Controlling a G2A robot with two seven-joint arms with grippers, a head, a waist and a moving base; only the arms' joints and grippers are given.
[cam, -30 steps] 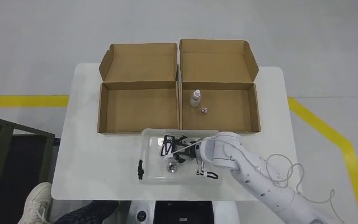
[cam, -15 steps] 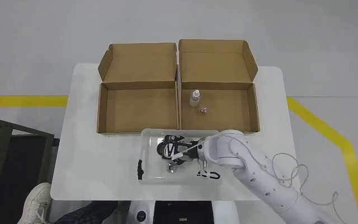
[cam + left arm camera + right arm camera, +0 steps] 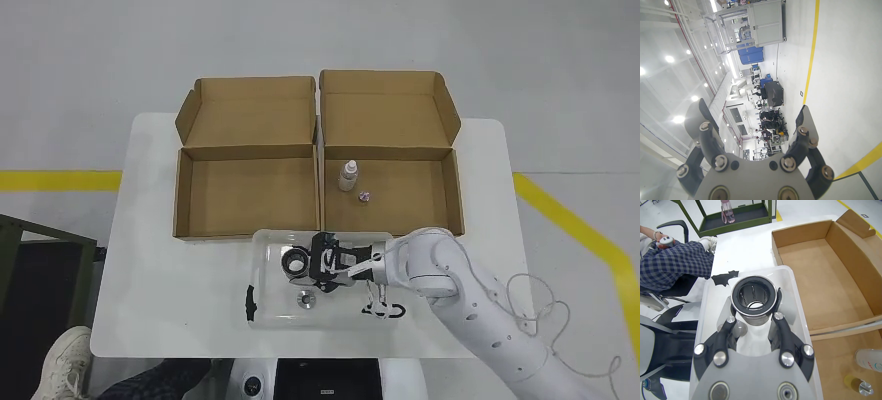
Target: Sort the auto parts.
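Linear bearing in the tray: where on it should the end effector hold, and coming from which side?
Hold the linear bearing across its round outer wall, just below the black rim, coming from the robot's right and slanting down into the tray. Its bore faces up, leaving opposite wall faces free. The right end effector is shut on it this way.

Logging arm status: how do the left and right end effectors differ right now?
The left end effector is open and empty; the right end effector is shut on a cylindrical bearing. The left faces the room, the right sits over the clear tray. Both look identically built.
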